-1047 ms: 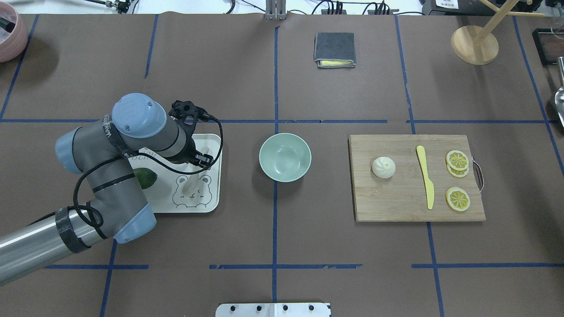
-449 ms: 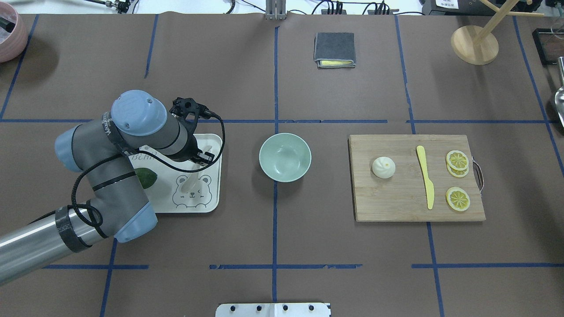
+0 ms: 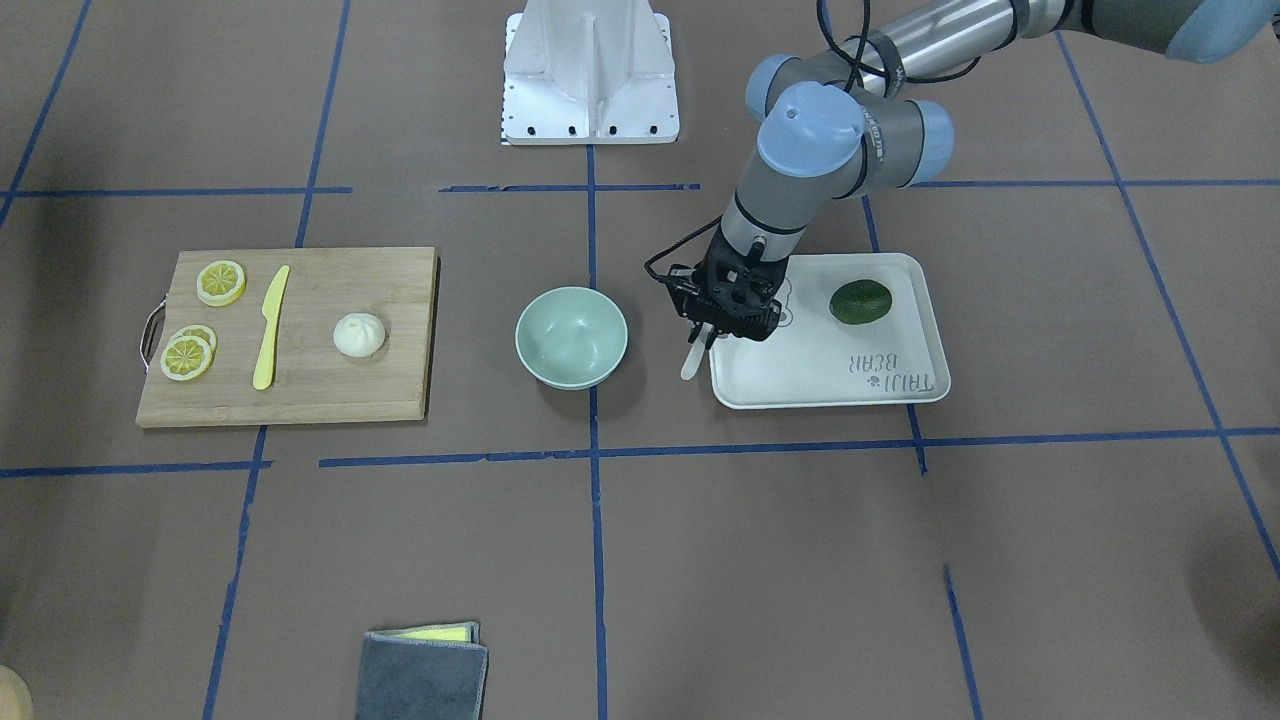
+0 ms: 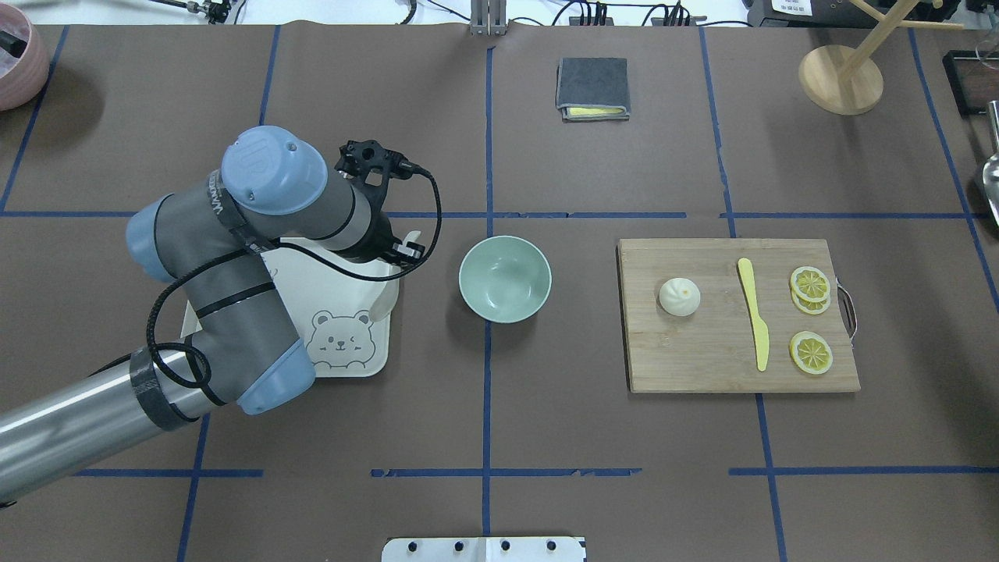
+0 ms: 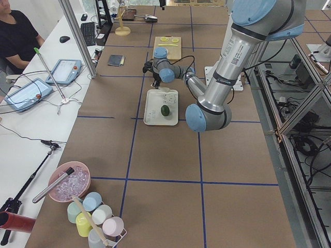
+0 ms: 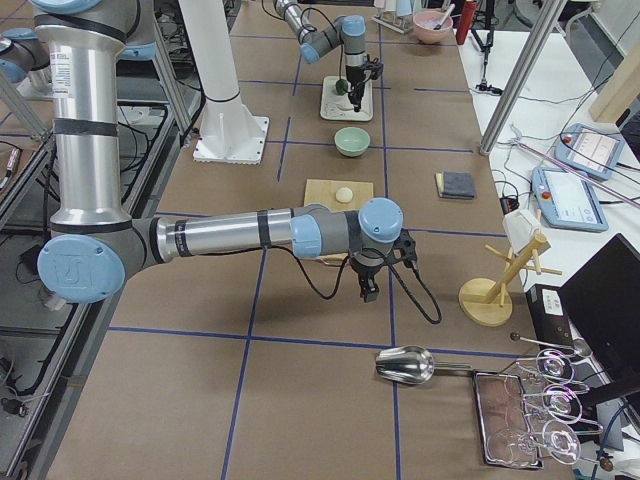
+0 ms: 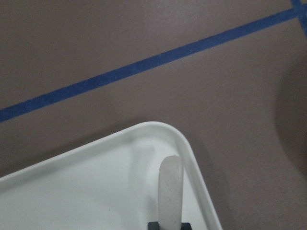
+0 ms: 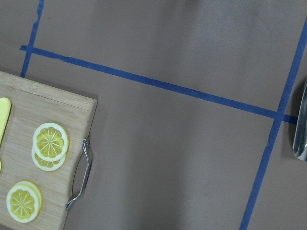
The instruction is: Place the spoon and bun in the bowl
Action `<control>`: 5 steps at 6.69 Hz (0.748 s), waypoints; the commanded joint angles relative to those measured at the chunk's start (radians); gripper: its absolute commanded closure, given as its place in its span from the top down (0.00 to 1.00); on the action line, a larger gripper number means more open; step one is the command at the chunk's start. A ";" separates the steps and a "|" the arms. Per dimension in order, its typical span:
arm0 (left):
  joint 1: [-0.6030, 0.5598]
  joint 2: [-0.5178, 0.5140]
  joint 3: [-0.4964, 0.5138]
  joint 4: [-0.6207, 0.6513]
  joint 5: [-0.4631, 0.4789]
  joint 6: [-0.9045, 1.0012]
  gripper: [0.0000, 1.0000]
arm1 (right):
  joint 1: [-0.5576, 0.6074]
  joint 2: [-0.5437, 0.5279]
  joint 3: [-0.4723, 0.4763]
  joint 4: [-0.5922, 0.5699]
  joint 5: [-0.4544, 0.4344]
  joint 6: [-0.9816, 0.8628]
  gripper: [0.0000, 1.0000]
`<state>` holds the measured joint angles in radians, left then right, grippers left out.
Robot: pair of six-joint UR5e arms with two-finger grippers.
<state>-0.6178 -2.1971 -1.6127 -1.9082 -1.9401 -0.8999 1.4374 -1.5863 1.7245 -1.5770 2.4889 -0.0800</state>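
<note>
Off-white spoon [image 3: 690, 362] hanging tilted, just right of centre; mint-green bowl [image 3: 571, 338] upright at centre; pleated white bun [image 3: 358, 334] resting centre-left.

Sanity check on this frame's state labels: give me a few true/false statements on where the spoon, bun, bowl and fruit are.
1. The left gripper is shut on the spoon. True.
2. The bun sits on the cutting board. True.
3. The spoon lies in the bowl. False: the bowl is empty, and the spoon hangs from the left gripper near the tray edge.
4. The green fruit is on the cutting board. False: it lies on the tray.
5. The knife lies between the bun and the lemon slices. True.
</note>
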 commanded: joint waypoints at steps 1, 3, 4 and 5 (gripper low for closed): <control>0.003 -0.111 0.080 -0.116 0.013 -0.068 0.00 | 0.000 0.000 0.000 0.000 0.005 0.000 1.00; 0.026 -0.226 0.195 -0.153 0.107 -0.111 0.00 | 0.000 0.000 0.001 0.000 0.013 0.000 1.00; 0.035 -0.224 0.214 -0.191 0.124 -0.110 0.00 | -0.008 0.000 0.001 0.006 0.011 0.000 1.00; 0.043 -0.220 0.217 -0.193 0.125 -0.108 0.00 | -0.009 0.000 0.000 0.023 0.008 0.002 1.00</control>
<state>-0.5859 -2.4143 -1.4111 -2.0843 -1.8275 -1.0078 1.4317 -1.5861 1.7255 -1.5685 2.4998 -0.0794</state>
